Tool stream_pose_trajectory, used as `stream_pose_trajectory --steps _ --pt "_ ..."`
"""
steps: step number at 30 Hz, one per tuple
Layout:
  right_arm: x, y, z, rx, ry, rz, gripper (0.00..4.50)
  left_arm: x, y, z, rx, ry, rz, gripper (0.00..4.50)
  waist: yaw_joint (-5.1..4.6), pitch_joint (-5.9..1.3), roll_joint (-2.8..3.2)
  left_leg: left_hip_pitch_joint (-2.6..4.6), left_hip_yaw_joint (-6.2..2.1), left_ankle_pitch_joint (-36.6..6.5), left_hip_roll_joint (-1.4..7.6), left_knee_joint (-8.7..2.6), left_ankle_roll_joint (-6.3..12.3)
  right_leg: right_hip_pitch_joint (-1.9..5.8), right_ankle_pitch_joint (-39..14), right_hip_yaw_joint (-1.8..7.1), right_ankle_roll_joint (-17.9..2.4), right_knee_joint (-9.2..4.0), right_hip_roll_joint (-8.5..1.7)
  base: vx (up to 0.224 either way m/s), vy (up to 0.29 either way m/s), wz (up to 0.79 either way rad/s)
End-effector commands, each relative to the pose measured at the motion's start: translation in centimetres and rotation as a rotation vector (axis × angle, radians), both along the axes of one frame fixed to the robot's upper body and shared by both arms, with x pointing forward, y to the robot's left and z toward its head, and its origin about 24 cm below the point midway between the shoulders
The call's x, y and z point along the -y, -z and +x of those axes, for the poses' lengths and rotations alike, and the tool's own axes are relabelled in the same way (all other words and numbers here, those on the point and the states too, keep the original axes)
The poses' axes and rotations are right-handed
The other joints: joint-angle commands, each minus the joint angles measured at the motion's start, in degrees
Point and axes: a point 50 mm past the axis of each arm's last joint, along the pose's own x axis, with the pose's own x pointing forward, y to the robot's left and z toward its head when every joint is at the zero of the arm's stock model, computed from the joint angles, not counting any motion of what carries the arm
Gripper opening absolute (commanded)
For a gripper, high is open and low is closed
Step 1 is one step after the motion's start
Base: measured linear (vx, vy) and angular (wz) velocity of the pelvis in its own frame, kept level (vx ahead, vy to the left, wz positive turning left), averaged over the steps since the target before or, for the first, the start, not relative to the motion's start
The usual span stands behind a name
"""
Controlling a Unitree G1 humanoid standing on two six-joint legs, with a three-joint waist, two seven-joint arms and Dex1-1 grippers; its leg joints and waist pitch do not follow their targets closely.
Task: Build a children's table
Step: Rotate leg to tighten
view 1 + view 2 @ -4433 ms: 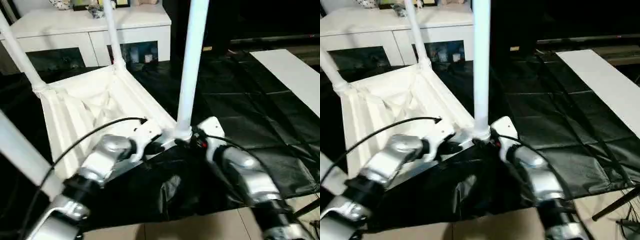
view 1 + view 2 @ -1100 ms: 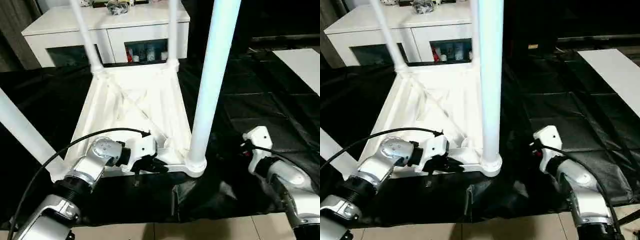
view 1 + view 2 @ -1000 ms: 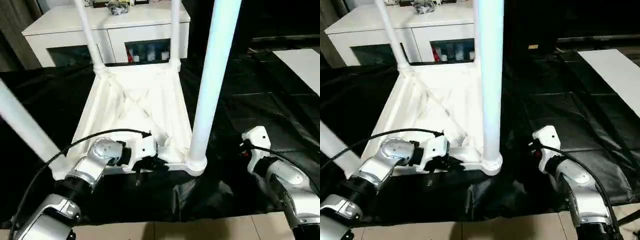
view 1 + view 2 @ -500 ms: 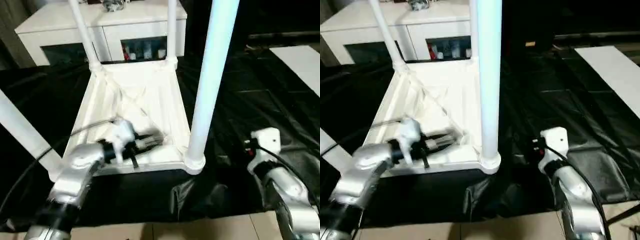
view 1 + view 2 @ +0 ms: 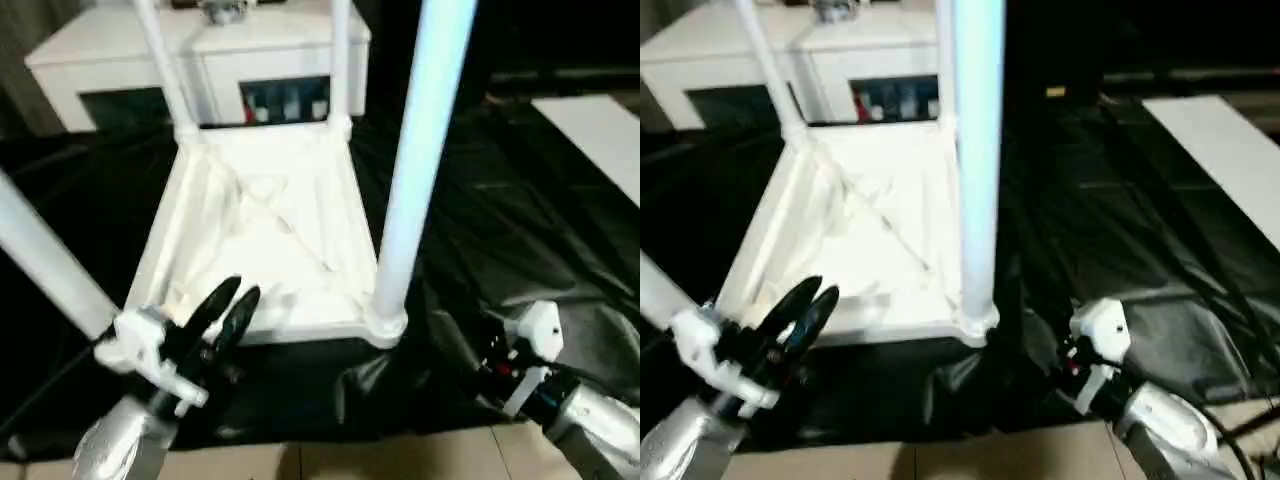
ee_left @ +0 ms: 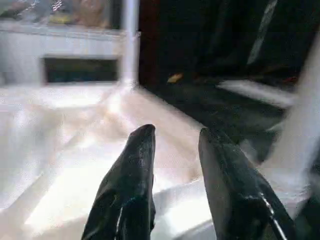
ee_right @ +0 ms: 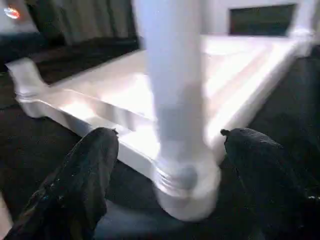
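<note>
The children's table lies upside down on a black sheet, its ribbed white tabletop (image 5: 262, 235) facing up. All four white legs stand in the corner sockets, with the near-right leg (image 5: 412, 160) closest to me. My left gripper (image 5: 242, 290) hovers just in front of the tabletop's near edge, tilted up; in the left wrist view its black fingers (image 6: 142, 165) stand apart with nothing between them. My right gripper (image 7: 169, 132) sits low, near the base of the near-right leg (image 7: 172, 105). It is wide open, with a finger on each side of the leg and clear of it.
A white cabinet (image 5: 100, 60) with glass doors stands behind the table. A flat white board (image 5: 600, 130) lies on the black sheet (image 5: 480, 220) at the right. Light floor (image 5: 330, 462) shows at the near edge.
My left gripper was shut at the tabletop's near edge; it has opened, let go and drawn back towards me. My right arm has risen a little and come nearer.
</note>
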Motion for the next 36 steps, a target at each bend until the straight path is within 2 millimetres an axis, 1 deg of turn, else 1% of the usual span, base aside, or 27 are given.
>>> stream_pose_trajectory --steps 1,2,3,4,5,7,8,10,11,12,13,14,16,17,19,20,21,22,23,24,25,26,27,28,29,33,36 --pt "-0.8 0.3 0.1 -0.018 0.011 -0.012 3.82 -0.4 0.3 0.8 -0.062 -0.094 0.081 1.59 -0.01 -1.40 -0.83 0.55 -1.01 -21.0 2.15 -4.85 0.81 0.33 -28.2 2.41 -2.7 -6.50 -2.74 0.000 0.000 0.00" --pt "-1.1 0.6 0.3 -0.009 0.047 -0.029 3.82 -0.5 0.3 1.2 -0.079 -0.138 0.110 1.59 -0.04 -1.40 -0.75 0.31 -1.13 -20.9 2.11 -4.96 0.16 0.38 -27.8 2.34 -2.3 -6.37 -2.73 0.000 0.000 0.00" --pt "-1.3 0.9 0.8 0.009 0.114 -0.040 3.82 -0.7 0.2 1.7 -0.086 -0.193 0.119 1.59 0.01 -1.63 -0.70 0.34 -1.26 -20.4 1.94 -4.92 -0.38 0.38 -27.2 2.23 -2.3 -6.30 -2.83 0.000 0.000 0.00" --pt "-1.5 0.9 0.9 0.013 0.127 -0.025 3.82 -0.8 0.1 1.8 -0.073 -0.214 0.111 1.59 -0.11 -1.53 -0.74 0.14 -1.35 -20.5 1.94 -5.08 -0.45 0.48 -26.8 2.20 -2.3 -6.27 -2.82 0.000 0.000 0.00" --pt "-1.6 0.8 1.0 0.017 0.140 -0.010 3.82 -1.0 -0.1 1.9 -0.061 -0.236 0.103 1.59 0.02 -1.58 -1.12 -0.12 -1.48 -20.3 1.92 -5.17 -0.42 0.76 -26.0 2.13 -2.2 -6.13 -2.85 0.000 0.000 0.00" --pt "-1.9 0.8 1.1 0.015 0.154 0.017 3.82 -1.3 -0.3 2.0 -0.042 -0.281 0.091 1.59 0.07 -1.77 -1.15 -0.03 -1.39 -19.8 1.93 -5.03 -0.10 0.74 -23.8 2.30 -2.5 -5.98 -2.82 0.000 0.000 0.00" --pt "-2.7 0.9 1.1 0.002 0.156 0.046 3.82 -1.7 -0.9 1.7 0.012 -0.304 0.058 1.59 0.12 -1.81 -0.58 -0.26 -1.52 -19.1 1.89 -5.09 0.05 0.86 -22.2 2.30 -2.9 -5.87 -2.87 0.000 0.000 0.00" --pt "-3.4 1.1 1.0 0.000 0.144 0.037 3.82 -2.1 -1.5 1.1 0.070 -0.293 0.008 1.59 -0.18 -2.01 -0.54 -0.63 -1.57 -18.5 1.89 -5.15 -0.11 1.18 -19.4 2.15 -3.6 -5.63 -2.80 0.000 0.000 0.00" --pt "-4.2 1.2 0.9 -0.001 0.115 0.038 3.82 -2.6 -1.8 0.8 0.092 -0.329 0.004 1.77 -0.20 -2.22 -0.30 -0.53 -1.52 -18.6 1.97 -4.97 -0.19 1.17 -17.2 2.17 -4.1 -5.38 -2.73 0.000 0.000 0.00" --pt "-4.5 1.3 0.9 0.001 0.102 0.036 3.82 -2.5 -2.0 0.7 0.099 -0.313 -0.019 1.94 -0.11 -2.36 -0.59 -0.34 -1.36 -17.7 2.01 -4.75 0.04 1.14 -14.3 2.30 -4.8 -5.22 -2.70 0.000 0.000 0.00" --pt "-4.6 1.3 0.9 0.001 0.097 0.047 3.82 -2.5 -2.1 0.5 0.103 -0.297 -0.025 1.94 -0.11 -2.36 -0.59 -0.34 -1.36 -17.7 2.01 -4.75 0.04 1.14 -14.3 2.30 -4.8 -5.22 -2.70 0.000 0.000 0.00" --pt "-4.9 1.2 0.9 -0.001 0.097 0.067 3.82 -2.2 -2.1 0.2 0.105 -0.254 -0.027 1.94 0.08 -2.47 -0.51 -0.56 -1.32 -15.6 2.00 -4.71 0.81 1.42 -10.4 2.31 -5.8 -4.70 -2.69 0.000 0.000 0.00" --pt "-4.8 1.1 0.9 0.004 0.101 0.073 3.82 -2.0 -1.8 -0.5 0.106 -0.220 0.000 2.30 0.19 -2.55 -0.44 -0.48 -1.17 -14.6 1.97 -4.49 1.46 1.40 -8.3 2.34 -6.2 -4.57 -2.65 0.000 0.000 0.00" --pt "-4.7 1.1 0.8 0.007 0.100 0.072 3.82 -2.0 -1.6 -0.7 0.105 -0.219 0.007 2.38 0.19 -2.67 -0.29 -0.52 -1.23 -13.6 2.04 -4.45 1.70 1.66 -6.5 2.25 -6.3 -4.37 -2.68 0.000 0.000 0.00" --pt "-4.4 0.9 0.7 0.027 0.089 0.061 3.82 -2.0 -1.1 -1.3 0.089 -0.205 -0.002 2.44 0.15 -2.70 -0.21 -0.43 -1.13 -13.1 2.10 -4.37 1.86 1.70 -4.8 2.20 -6.6 -4.30 -2.64 0.000 0.000 0.00" --pt "-4.1 0.8 0.7 0.037 0.084 0.056 3.82 -1.6 -0.5 -1.8 0.047 -0.134 -0.001 2.53 0.20 -2.65 -0.37 -0.33 -1.03 -13.6 2.11 -4.38 1.85 1.67 -5.5 2.22 -6.7 -4.41 -2.66 0.000 0.000 0.00" --pt "-4.1 0.8 0.6 0.038 0.083 0.054 3.82 -1.6 -0.4 -2.0 0.033 -0.113 0.006 2.67 0.31 -2.48 -0.19 -0.29 -1.00 -14.7 2.07 -4.52 1.82 1.54 -7.1 2.26 -6.6 -4.47 -2.63 0.000 0.000 0.00" --pt "-3.8 0.7 0.6 0.043 0.077 0.047 3.82 -1.2 0.6 -2.7 -0.045 0.000 0.042 2.87 0.34 -2.43 -0.26 -0.26 -1.00 -15.4 2.07 -4.59 1.73 1.55 -8.3 2.28 -6.5 -4.53 -2.69 0.000 0.000 0.00" --pt "-3.7 0.6 0.6 0.048 0.071 0.046 3.82 -1.4 1.2 -3.2 -0.083 0.053 0.084 2.87 0.43 -2.28 -0.33 -0.18 -1.10 -17.1 2.03 -4.80 1.69 1.44 -11.7 2.34 -5.7 -4.72 -2.69 0.000 0.000 0.00" --pt "-3.7 0.6 0.6 0.048 0.071 0.046 3.82 -1.4 1.2 -3.2 -0.083 0.053 0.084 2.91 0.37 -2.13 -0.26 -0.13 -1.10 -18.0 2.04 -4.91 1.63 1.27 -13.3 2.37 -5.3 -4.86 -2.67 0.000 0.000 0.00" --pt "-3.3 0.4 0.6 0.058 0.076 0.039 3.82 -3.1 1.1 -3.5 -0.043 -0.020 0.120 2.99 0.21 -1.97 -0.14 -0.07 -1.16 -19.4 2.05 -5.03 1.19 1.13 -15.9 2.39 -4.8 -5.12 -2.69 0.000 0.000 0.00" --pt "-3.1 0.3 0.6 0.061 0.081 0.042 3.82 -4.1 0.7 -3.5 -0.002 -0.082 0.132 3.25 0.17 -1.98 -0.21 0.18 -1.07 -20.5 2.10 -5.04 0.50 0.99 -17.3 2.47 -4.7 -5.37 -2.73 0.000 0.000 0.00" --pt "-3.0 0.3 0.7 0.062 0.085 0.044 3.82 -4.6 0.5 -3.6 0.028 -0.123 0.136 3.25 0.18 -1.99 -0.29 0.23 -1.12 -20.9 2.15 -5.09 0.19 1.02 -17.3 2.50 -4.9 -5.43 -2.76 0.000 0.000 0.00" --pt "-2.7 0.2 0.8 0.071 0.100 0.041 3.82 -5.3 0.2 -4.0 0.052 -0.159 0.153 3.32 0.19 -1.95 -0.58 0.12 -1.14 -20.8 2.10 -5.10 0.27 1.09 -17.3 2.47 -4.9 -5.48 -2.77 0.000 0.000 0.00" --pt "-2.7 0.2 0.8 0.071 0.100 0.041 3.82 -5.3 0.2 -4.0 0.052 -0.159 0.153 3.37 0.25 -1.96 -0.34 0.17 -1.19 -21.2 2.17 -5.19 0.15 1.08 -17.6 2.43 -4.9 -5.42 -2.84 0.000 0.000 0.00" --pt "-2.2 0.3 1.0 0.072 0.103 0.022 3.82 -6.2 0.4 -4.5 0.045 -0.195 0.160 3.82 0.31 -1.98 -0.71 0.28 -1.28 -22.1 2.18 -5.24 0.12 0.90 -19.2 2.58 -3.9 -5.45 -2.86 0.000 0.000 0.00" --pt "-1.6 0.3 1.5 0.069 0.124 0.018 3.82 -7.0 0.6 -5.1 0.032 -0.205 0.145 3.88 0.34 -2.15 -1.03 0.24 -1.24 -22.0 2.10 -5.24 -0.17 0.80 -18.6 2.60 -3.7 -5.37 -2.73 0.000 0.000 0.00"
